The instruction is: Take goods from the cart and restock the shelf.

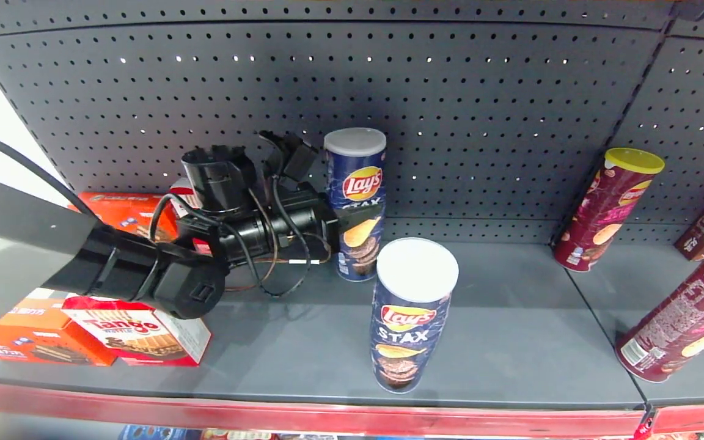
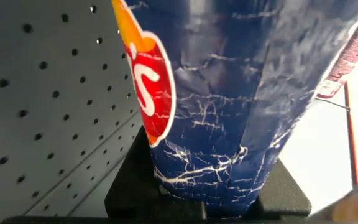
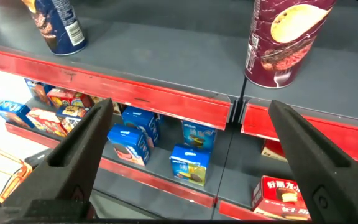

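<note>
Your left claw [image 1: 352,219] is clamped around the blue chip can [image 1: 356,177], which is upright at the back of the shelf [image 1: 511,318], just before the pegboard [image 1: 480,122]. Your right claw [image 3: 190,106] gapes wide, holding nothing, near a maroon can [image 3: 284,43].

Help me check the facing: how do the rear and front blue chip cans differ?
The rear blue can stands by the pegboard, clamped in the left gripper; the front blue can stands free, nearer the shelf's red edge. Both are upright, same blue design, pale lids.
</note>
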